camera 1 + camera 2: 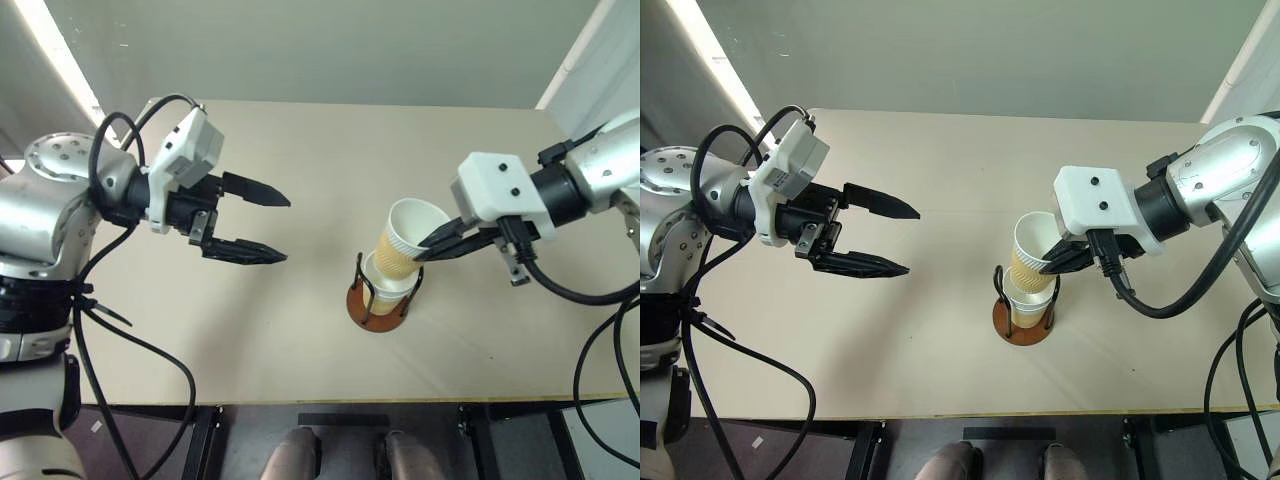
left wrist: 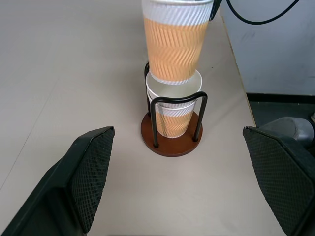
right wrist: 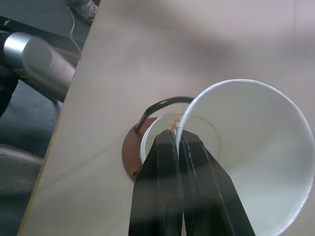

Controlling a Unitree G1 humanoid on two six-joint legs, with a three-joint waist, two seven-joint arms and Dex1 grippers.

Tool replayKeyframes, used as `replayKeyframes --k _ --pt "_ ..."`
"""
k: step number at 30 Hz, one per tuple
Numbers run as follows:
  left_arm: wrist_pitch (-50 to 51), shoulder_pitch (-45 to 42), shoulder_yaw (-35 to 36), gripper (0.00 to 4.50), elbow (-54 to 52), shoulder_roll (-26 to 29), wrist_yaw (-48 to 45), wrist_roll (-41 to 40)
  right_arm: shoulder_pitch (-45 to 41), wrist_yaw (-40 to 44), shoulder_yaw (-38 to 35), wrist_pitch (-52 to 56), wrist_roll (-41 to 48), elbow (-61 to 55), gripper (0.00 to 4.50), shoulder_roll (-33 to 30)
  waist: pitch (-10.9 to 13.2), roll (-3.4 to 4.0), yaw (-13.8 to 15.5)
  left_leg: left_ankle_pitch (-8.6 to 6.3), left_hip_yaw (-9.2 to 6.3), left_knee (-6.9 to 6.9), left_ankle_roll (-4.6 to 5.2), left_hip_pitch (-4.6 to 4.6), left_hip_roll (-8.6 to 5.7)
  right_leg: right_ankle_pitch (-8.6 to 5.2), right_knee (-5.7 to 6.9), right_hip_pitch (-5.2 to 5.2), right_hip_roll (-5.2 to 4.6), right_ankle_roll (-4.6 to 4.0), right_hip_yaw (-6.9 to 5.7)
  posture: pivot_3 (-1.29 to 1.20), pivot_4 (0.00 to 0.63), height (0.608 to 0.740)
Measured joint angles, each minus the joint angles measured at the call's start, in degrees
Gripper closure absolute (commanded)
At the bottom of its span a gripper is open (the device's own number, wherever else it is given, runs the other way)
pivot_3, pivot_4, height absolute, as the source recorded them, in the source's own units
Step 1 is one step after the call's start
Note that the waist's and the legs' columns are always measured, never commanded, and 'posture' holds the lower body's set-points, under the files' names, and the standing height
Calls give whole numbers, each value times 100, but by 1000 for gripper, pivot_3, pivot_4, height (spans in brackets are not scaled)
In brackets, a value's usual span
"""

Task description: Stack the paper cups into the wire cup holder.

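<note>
The wire cup holder [image 1: 377,303], a reddish-brown disc with black wire loops, stands near the table's front edge and has a paper cup [image 2: 173,110] seated in it. A second paper cup [image 1: 405,238], yellow-tan with a white inside, hangs tilted just above that one, its bottom at the seated cup's mouth. My right gripper [image 1: 428,247] is shut on this upper cup's rim, one finger inside and one outside [image 3: 178,147]. My left gripper [image 1: 268,228] hovers open to the left of the holder, pointing toward it, with nothing between its fingers [image 2: 91,167].
The tan table [image 1: 300,150] spreads wide behind and to the left of the holder. Its front edge runs close below the holder. Black cables hang from both arms.
</note>
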Motion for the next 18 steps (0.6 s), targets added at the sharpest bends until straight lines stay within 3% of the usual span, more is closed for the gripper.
replayKeyframes --k 6,9,18 --pt "0 0 0 0 -4 -1 20 -1 261 -64 104 -158 -204 -144 4458 69 0 0 -1 0 0 0 0 0 0 0 1 0 0 0 1 0 150 740" --pt "0 8 0 0 -28 0 28 -2 308 -102 228 -176 -270 -193 3878 133 0 0 -1 0 1 0 0 0 0 0 0 0 0 0 0 0 150 740" --pt "0 169 0 0 -92 -11 220 0 -75 -695 68 32 -273 339 739 668 0 0 -8 1 0 2 -1 2 0 0 -5 -3 0 0 1 0 150 740"
